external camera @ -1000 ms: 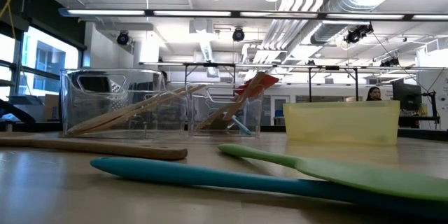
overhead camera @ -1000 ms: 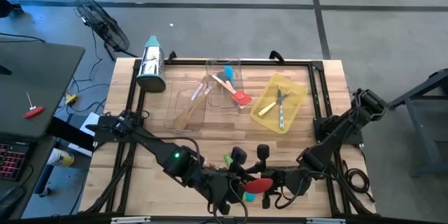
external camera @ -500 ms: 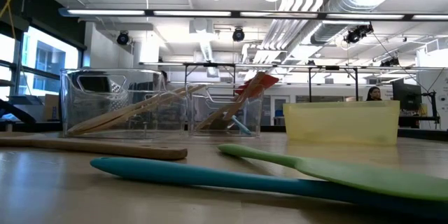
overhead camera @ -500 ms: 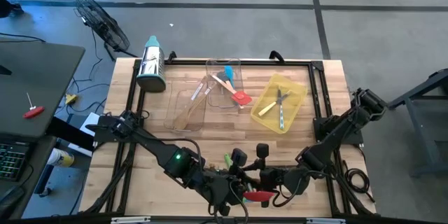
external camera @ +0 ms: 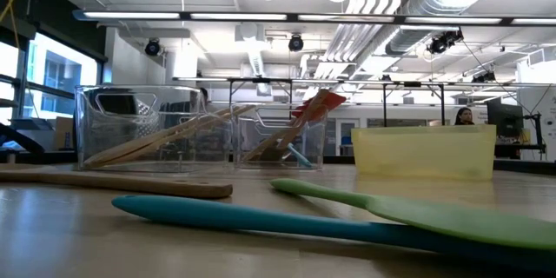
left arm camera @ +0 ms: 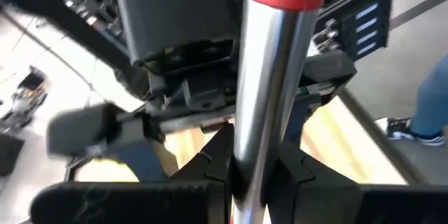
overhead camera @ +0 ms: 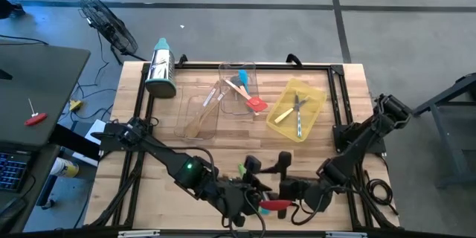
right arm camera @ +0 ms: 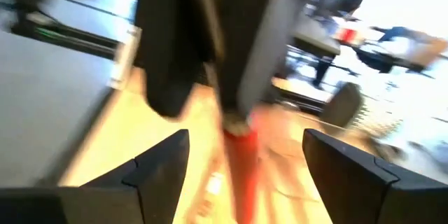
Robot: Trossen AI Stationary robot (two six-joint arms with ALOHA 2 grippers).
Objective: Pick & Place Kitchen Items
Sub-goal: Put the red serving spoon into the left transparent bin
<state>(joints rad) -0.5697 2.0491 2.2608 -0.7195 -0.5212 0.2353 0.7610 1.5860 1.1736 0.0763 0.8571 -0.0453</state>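
Near the table's front edge [overhead camera: 149, 193], left tool [overhead camera: 251, 197] clamps red spatula [overhead camera: 275, 205]; right tool [overhead camera: 288, 191] apart beside it.

Behind the teal spatula [external camera: 261, 219] stand three trays: two clear [external camera: 143, 130] and one yellow [external camera: 423, 151]. One green spatula [external camera: 408, 211] and one wooden spoon [external camera: 113, 182] lie beside it.

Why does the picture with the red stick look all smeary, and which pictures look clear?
The right wrist view is smeared with motion blur around the red-handled utensil; the left wrist view is soft up close; the low view is clear on the teal spatula; the high view is evenly lit.
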